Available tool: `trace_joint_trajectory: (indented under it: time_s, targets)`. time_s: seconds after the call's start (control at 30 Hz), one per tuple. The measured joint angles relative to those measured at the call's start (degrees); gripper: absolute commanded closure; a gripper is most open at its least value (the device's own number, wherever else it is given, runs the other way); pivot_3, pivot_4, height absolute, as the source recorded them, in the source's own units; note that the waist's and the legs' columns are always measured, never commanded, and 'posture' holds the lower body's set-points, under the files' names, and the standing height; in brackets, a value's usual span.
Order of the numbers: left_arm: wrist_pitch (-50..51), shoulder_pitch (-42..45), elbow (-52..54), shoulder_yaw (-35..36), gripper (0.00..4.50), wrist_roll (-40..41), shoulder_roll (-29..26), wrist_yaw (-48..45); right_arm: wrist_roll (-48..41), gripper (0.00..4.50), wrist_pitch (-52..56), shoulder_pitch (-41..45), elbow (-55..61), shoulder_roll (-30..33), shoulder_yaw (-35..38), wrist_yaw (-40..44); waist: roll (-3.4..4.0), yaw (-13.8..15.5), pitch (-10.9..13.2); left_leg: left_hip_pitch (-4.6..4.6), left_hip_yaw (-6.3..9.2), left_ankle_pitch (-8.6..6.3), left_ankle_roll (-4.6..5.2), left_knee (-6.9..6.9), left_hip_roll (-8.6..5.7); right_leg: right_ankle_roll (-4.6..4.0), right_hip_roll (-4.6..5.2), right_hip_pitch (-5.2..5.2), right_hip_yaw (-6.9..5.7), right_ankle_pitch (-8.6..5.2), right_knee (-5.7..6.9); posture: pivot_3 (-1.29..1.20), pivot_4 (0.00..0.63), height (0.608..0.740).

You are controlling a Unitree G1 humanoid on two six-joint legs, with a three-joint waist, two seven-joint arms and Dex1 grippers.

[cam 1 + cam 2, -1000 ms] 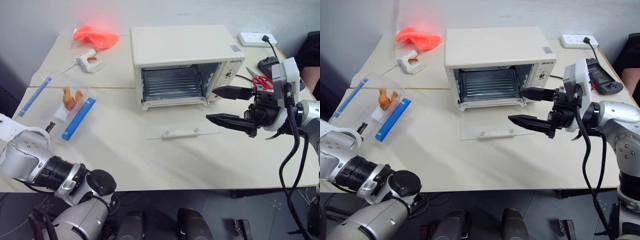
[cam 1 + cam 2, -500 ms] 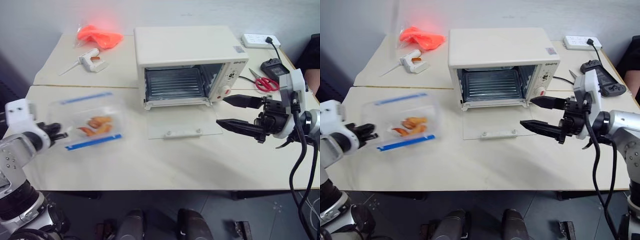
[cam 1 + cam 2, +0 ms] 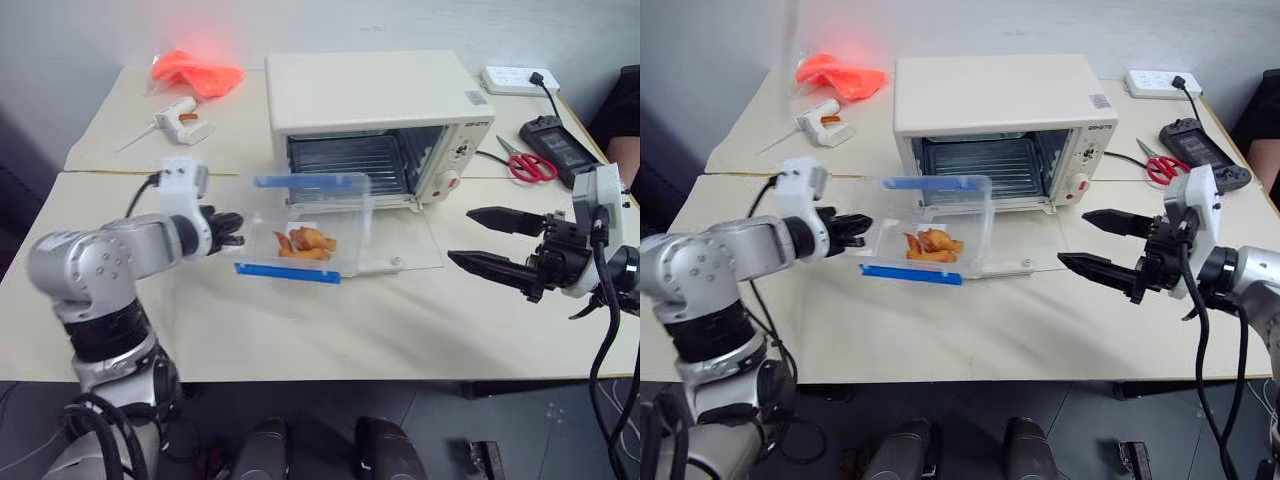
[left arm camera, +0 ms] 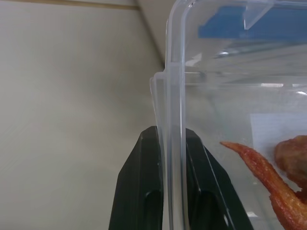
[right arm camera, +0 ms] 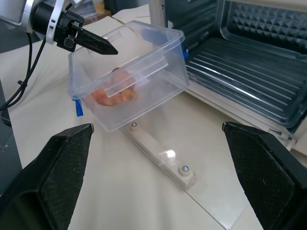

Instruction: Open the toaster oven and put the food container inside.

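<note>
The cream-white toaster oven (image 3: pixel 370 100) stands at the back of the table, and its glass door (image 3: pixel 405 245) lies flat and open in front of it. My left gripper (image 3: pixel 232 228) is shut on the left rim of the clear food container (image 3: pixel 305 225). It holds the container in the air just in front of the oven's opening, over the left part of the door. The left wrist view shows both fingers (image 4: pixel 144 191) clamped on the rim (image 4: pixel 172 105). My right gripper (image 3: pixel 460 235) hovers open to the right of the door, with nothing between its fingers.
An orange plastic bag (image 3: pixel 195 72) and a white glue gun (image 3: pixel 180 120) lie at the back left. Red scissors (image 3: pixel 525 165), a black device (image 3: pixel 555 140) and a power strip (image 3: pixel 515 78) lie to the right of the oven.
My left gripper has carried the food container rightward from the table's left side to the front of the open oven. My right gripper has drifted slightly right and stayed open.
</note>
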State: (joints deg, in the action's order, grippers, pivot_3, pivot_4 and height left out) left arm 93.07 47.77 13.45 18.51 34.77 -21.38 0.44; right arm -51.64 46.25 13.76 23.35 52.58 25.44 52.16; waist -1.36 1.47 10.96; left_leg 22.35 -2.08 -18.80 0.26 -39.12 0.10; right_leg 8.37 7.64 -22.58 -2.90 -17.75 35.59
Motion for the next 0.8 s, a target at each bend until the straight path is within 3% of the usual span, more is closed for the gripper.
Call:
trace_joint_trajectory:
  time_s: [0.3,0.53,0.8]
  targets:
    - [-1.04,6.18,-7.88,-8.12,4.40,-3.58,5.12,-1.47,-1.21,0.00,0.04,-6.19,3.74,0.00,3.56,-2.51,0.01,0.05,0.00,-0.06,-0.02,0.07,0.02,-0.01,-0.05,0.00,0.00,0.06,0.03,0.00,0.03,0.00,0.150,0.740]
    - [-5.78,8.81,-14.34,-9.57,4.40,-7.15,6.43,-3.68,-0.71,0.00,-0.24,-8.11,3.58,0.00,4.83,-3.58,0.01,0.59,-0.01,-0.09,0.00,0.16,0.06,-0.02,-0.16,0.05,0.05,0.18,0.03,0.03,0.01,0.00,0.150,0.740]
    - [-8.72,9.96,-16.11,-9.46,1.84,-9.13,9.30,-4.38,0.77,0.00,-1.33,-8.46,3.46,0.00,4.83,-4.20,0.03,1.57,-0.02,-0.09,-0.01,0.18,0.08,-0.06,-0.19,0.07,0.07,0.21,0.02,0.04,0.01,0.00,0.150,0.740]
